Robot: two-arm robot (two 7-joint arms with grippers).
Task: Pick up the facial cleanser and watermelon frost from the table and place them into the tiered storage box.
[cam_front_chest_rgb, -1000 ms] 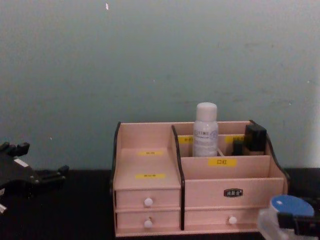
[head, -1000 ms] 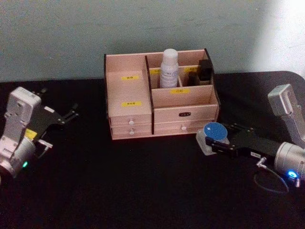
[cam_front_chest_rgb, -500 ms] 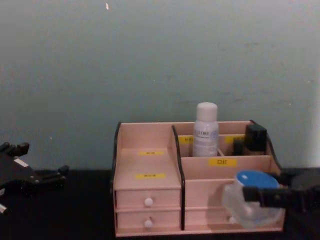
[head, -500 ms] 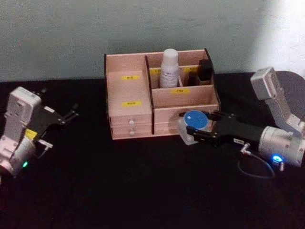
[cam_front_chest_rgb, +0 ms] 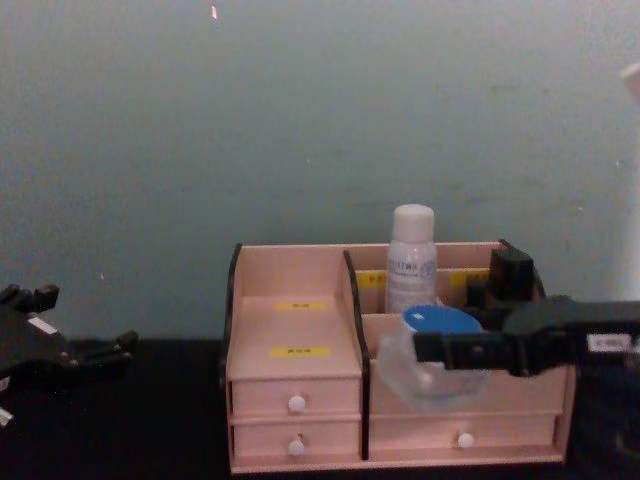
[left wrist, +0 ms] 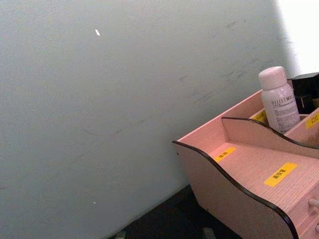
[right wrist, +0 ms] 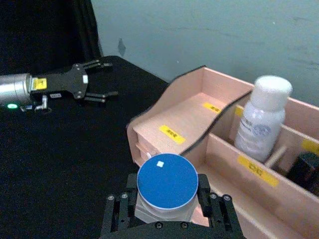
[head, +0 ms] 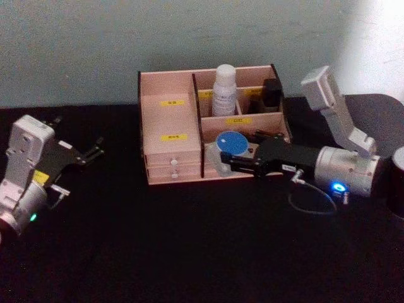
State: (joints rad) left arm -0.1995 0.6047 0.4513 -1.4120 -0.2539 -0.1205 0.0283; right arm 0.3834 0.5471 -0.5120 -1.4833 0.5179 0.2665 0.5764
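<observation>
The black bench point(head: 189, 240) carries the tiered storage box point(head: 169, 126), a pale pinkish wooden organiser with dark edges. It has stepped compartments with yellow labels and small drawers with white knobs along its front.

The right arm reaches in from the right, and the right hand point(head: 230, 159) is closed wide on the watermelon frost point(head: 231, 144). One black finger presses each side of the jar's body, just under the lid. In the right wrist view the jar sits squarely between the two fingers with its lid facing up.

The left hand point(head: 93, 148) rests well apart from the box, at the left side of the bench. Its fingers are spread and hold nothing.

The facial cleanser point(head: 224, 91) stands upright in a rear compartment of the box, just right of the tall central divider. It is a slim white bottle with a rounded cap and small dark lettering on its front.

The watermelon frost is a squat, frosted translucent jar with a round, bright blue lid, much shorter and wider than the bottle. It is held level and clear of the bench, before the right half of the box and just right of the divider. In the chest view it hangs in front of the box's front wall, above the lower right drawer. It is not in any compartment.

A small black item point(head: 271, 93) stands in the rear right compartment.
</observation>
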